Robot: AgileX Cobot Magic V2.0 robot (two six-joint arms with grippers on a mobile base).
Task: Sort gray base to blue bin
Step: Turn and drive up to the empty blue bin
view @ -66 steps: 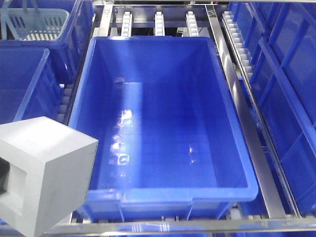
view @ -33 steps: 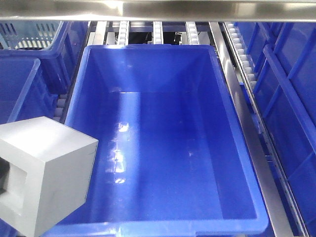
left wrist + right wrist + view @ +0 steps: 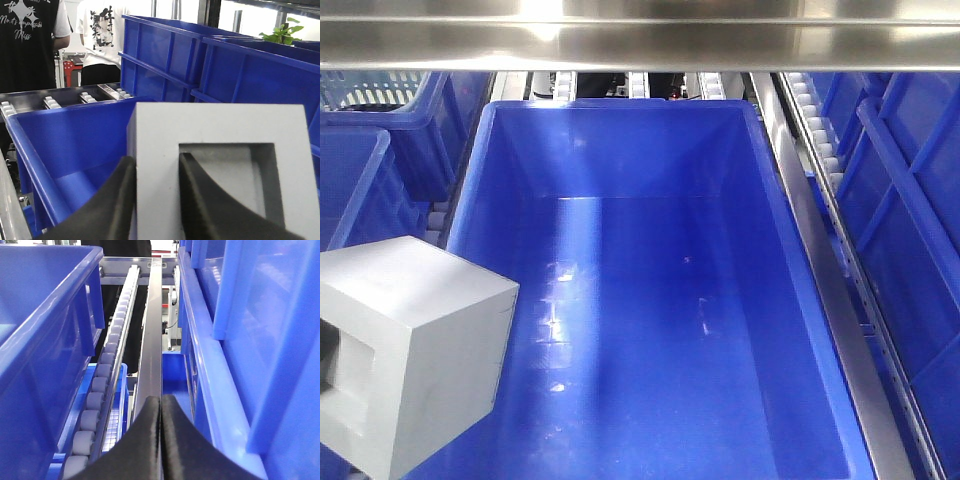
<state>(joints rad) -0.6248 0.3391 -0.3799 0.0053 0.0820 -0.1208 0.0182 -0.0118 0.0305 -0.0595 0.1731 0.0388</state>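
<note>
- The gray base (image 3: 410, 350) hangs clear of any surface at the near-left corner of the blue bin (image 3: 620, 150), overlapping the bin's left rim in the front view.
- The left fingers (image 3: 117, 200) are clamped on one wall of the block, one on the outer face and the other inside the square recess.
- The right fingers (image 3: 150, 440) are pressed together on nothing, above a steel rail (image 3: 150, 355) beside a roller track (image 3: 95, 405).
- We judge the block rigid, not fragile, and fairly light for its bulk. Its smooth matte sides offer little purchase, so the recess wall is the sound hold. Gripped off-centre, it may tilt.
- The bin floor is glossy and bare. We expect the block to slide or knock on release, so a low drop is advisable.
- The bin is wide and deep, with ample room. A steel bar (image 3: 640, 40) crosses overhead, neighbouring tubs (image 3: 910, 250) flank the bin, and a lattice basket (image 3: 370, 90) sits far left. People (image 3: 30, 45) stand behind the rack.
</note>
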